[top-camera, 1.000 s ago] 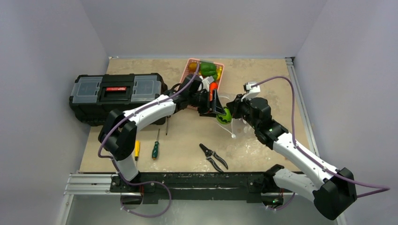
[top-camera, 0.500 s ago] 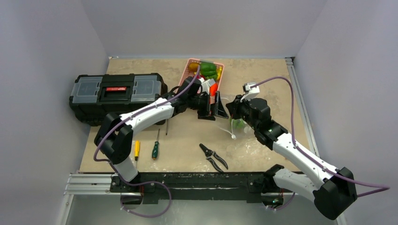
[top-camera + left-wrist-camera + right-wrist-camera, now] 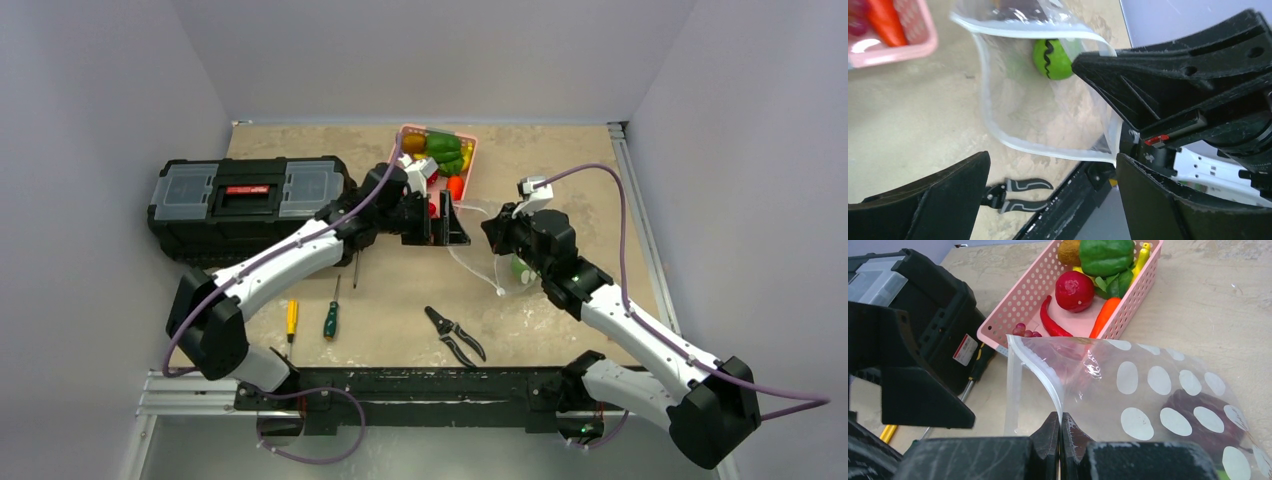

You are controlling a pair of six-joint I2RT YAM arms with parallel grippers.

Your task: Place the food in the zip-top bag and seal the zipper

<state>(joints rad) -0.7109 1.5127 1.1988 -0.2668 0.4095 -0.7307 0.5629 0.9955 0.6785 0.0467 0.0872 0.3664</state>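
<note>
The clear zip-top bag (image 3: 482, 262) lies open at mid-table. My right gripper (image 3: 497, 232) is shut on its pale zipper rim (image 3: 1044, 371); the closed tips show in the right wrist view (image 3: 1060, 416). A green round fruit (image 3: 1052, 59) and a maroon fruit (image 3: 1198, 420) lie inside the bag. My left gripper (image 3: 440, 228) is open and empty, just left of the bag mouth (image 3: 1052, 159). The pink basket (image 3: 1013, 315) holds a green pepper (image 3: 1105, 255), a red round fruit (image 3: 1074, 290), a yellow banana (image 3: 1143, 254), a red chilli and a carrot.
A black toolbox (image 3: 245, 205) stands at the left. Pliers (image 3: 455, 335), a green-handled screwdriver (image 3: 330, 318) and a yellow-handled tool (image 3: 292, 318) lie near the front edge. Grey walls close in the table on three sides.
My left gripper let the green fruit go into the bag, then drew back left toward the basket with its jaws open. My right gripper kept its hold on the rim.
</note>
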